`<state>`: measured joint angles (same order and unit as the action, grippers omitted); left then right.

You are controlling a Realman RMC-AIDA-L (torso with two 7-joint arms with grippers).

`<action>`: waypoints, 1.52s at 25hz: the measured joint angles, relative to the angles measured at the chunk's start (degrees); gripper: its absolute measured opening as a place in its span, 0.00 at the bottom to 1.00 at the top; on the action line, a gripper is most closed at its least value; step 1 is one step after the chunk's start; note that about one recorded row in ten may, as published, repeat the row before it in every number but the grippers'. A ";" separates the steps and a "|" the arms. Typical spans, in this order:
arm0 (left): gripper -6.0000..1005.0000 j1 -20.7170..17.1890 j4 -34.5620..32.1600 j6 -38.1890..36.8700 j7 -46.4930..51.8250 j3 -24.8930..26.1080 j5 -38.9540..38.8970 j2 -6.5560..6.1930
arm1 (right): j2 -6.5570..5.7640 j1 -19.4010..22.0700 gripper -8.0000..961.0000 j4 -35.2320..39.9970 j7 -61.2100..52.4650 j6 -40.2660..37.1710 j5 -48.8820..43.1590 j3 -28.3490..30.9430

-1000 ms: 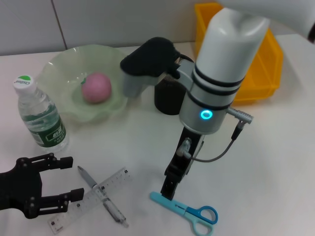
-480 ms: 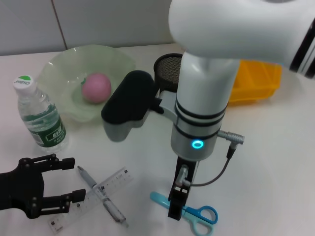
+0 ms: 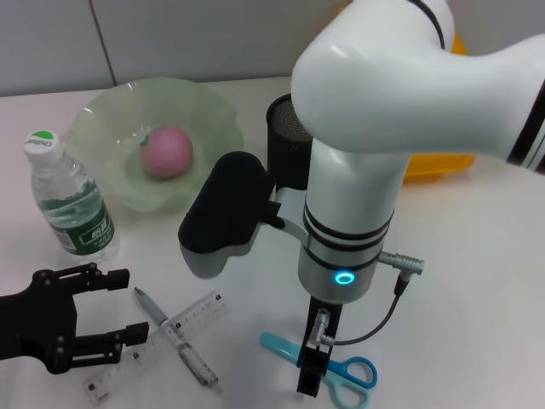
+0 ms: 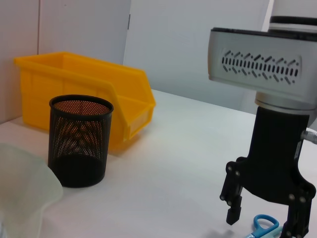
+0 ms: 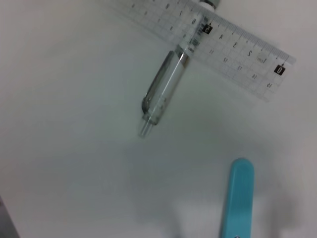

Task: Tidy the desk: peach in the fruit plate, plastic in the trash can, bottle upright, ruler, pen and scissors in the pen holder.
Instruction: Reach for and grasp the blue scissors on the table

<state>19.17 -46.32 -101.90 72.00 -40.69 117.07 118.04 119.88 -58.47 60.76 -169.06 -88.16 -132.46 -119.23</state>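
Note:
Light-blue scissors [image 3: 341, 369] lie near the table's front edge. My right gripper [image 3: 312, 380] hangs straight down over them. In the left wrist view it [image 4: 261, 226] is open, with the blue handle [image 4: 267, 220] between its fingers. A clear pen [image 3: 176, 337] lies across a clear ruler [image 3: 153, 346] at the front left. My left gripper [image 3: 119, 308] is open and empty just left of them. The pink peach [image 3: 166, 152] sits in the green plate [image 3: 111, 119]. The bottle [image 3: 70, 203] stands upright. The black mesh pen holder [image 3: 283, 141] is behind my right arm. Plastic shows.
A yellow bin [image 3: 443, 164] stands at the back right, mostly hidden by my right arm; it also shows in the left wrist view [image 4: 99, 89] behind the pen holder [image 4: 79, 141]. The right wrist view shows the pen [image 5: 166, 89], the ruler [image 5: 233, 44] and the scissors' blade cover [image 5: 238, 198].
My right arm has shifted slightly, bringing its gripper a little lower over the scissors. The left gripper and the objects have not moved.

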 joint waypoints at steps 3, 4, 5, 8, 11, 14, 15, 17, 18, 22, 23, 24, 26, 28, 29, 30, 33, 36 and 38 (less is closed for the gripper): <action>0.78 0.12 0.00 0.05 0.05 -0.18 0.00 0.00 | 0.00 0.01 0.78 -0.05 0.01 0.52 -0.21 -0.65; 0.78 0.15 0.00 0.05 0.06 -0.26 0.00 0.00 | 0.00 0.02 0.78 -0.09 0.01 0.60 -0.26 -0.69; 0.78 0.17 0.00 0.05 0.06 -0.28 0.00 0.00 | 0.00 0.04 0.78 -0.12 0.08 0.71 -0.32 -0.70; 0.78 0.26 0.00 0.05 0.07 -0.31 0.00 0.00 | 0.00 0.10 0.78 -0.21 0.17 1.06 -0.60 -0.72; 0.78 0.28 0.00 0.07 -0.01 -0.34 0.00 0.00 | 0.00 0.21 0.78 -0.25 0.27 1.41 -0.63 -0.93; 0.78 0.35 0.03 0.13 -0.08 -0.35 -0.01 0.00 | 0.00 0.22 0.78 -0.25 0.31 1.60 -0.63 -1.34; 0.78 0.37 0.05 0.13 -0.08 -0.35 0.00 0.00 | 0.00 0.24 0.78 -0.24 0.35 1.71 -0.63 -1.63; 0.78 0.37 0.14 0.20 -0.11 -0.35 -0.01 -0.02 | 0.00 0.29 0.78 -0.22 0.41 1.89 -0.63 -2.24; 0.78 0.37 0.14 0.20 -0.11 -0.35 -0.01 -0.02 | 0.00 0.29 0.78 -0.22 0.41 1.89 -0.63 -2.24; 0.78 0.23 0.13 0.29 -0.11 -0.35 -0.01 -0.09 | 0.00 0.30 0.78 -0.08 0.43 2.51 -0.63 -2.69; 0.78 0.23 0.13 0.29 -0.11 -0.35 -0.01 -0.09 | 0.00 0.29 0.78 -0.01 0.43 2.58 -0.63 -2.85; 0.78 0.18 0.10 0.50 -0.18 -0.35 -0.01 -0.10 | 0.00 0.29 0.78 0.01 0.43 2.63 -0.63 -3.01; 0.78 0.22 0.11 0.57 -0.18 -0.35 0.00 -0.17 | 0.00 0.25 0.78 0.03 0.43 2.89 -0.60 -3.61; 0.78 0.25 0.13 0.57 -0.17 -0.35 0.00 -0.20 | 0.00 0.22 0.76 0.02 0.42 3.04 -0.56 -3.87; 0.78 0.26 0.12 0.54 -0.15 -0.35 0.00 -0.23 | 0.00 0.17 0.75 0.00 0.42 3.19 -0.49 -4.15; 0.78 0.26 0.11 0.50 -0.15 -0.35 0.01 -0.23 | -0.01 0.11 0.74 -0.01 0.42 3.24 -0.40 -4.25; 0.78 0.26 0.04 0.40 -0.17 -0.35 0.02 -0.23 | 0.00 0.06 0.67 -0.03 0.36 3.30 -0.28 -4.28; 0.78 0.25 0.00 0.22 -0.14 -0.35 0.04 -0.21 | 0.00 0.03 0.58 -0.10 0.19 3.36 -0.25 -4.26; 0.78 0.25 0.00 0.18 -0.09 -0.35 0.06 -0.20 | 0.00 0.03 0.52 -0.11 0.18 3.36 -0.25 -4.30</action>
<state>19.42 -46.32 -101.71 71.90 -41.04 117.13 117.84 119.88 -58.44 60.65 -168.88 -84.81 -132.71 -123.53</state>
